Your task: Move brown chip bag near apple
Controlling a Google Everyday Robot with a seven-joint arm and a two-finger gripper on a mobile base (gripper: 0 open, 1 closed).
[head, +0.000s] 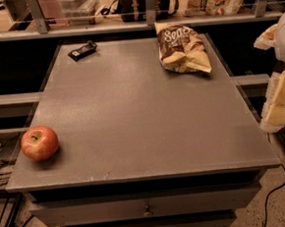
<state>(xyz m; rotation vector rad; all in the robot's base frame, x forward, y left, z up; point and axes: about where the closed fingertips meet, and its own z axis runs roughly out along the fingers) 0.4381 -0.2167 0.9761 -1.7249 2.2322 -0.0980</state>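
Note:
The brown chip bag (181, 46) lies at the far right of the grey table (133, 116). It is crinkled, with a dark brown top, white script and a pale tan lower part. The red apple (39, 142) with yellowish patches sits at the table's front left corner, far from the bag. My gripper (283, 92) shows as pale white and yellow parts at the right edge of the view. It is beside the table's right side, to the right of and nearer than the bag, and touches neither object.
A small flat black object (82, 50) lies at the table's far left. A shelf rail (125, 25) with bags and boxes behind it runs along the back. A drawer front (145, 206) sits below the table top. Cables lie on the floor at the left and right.

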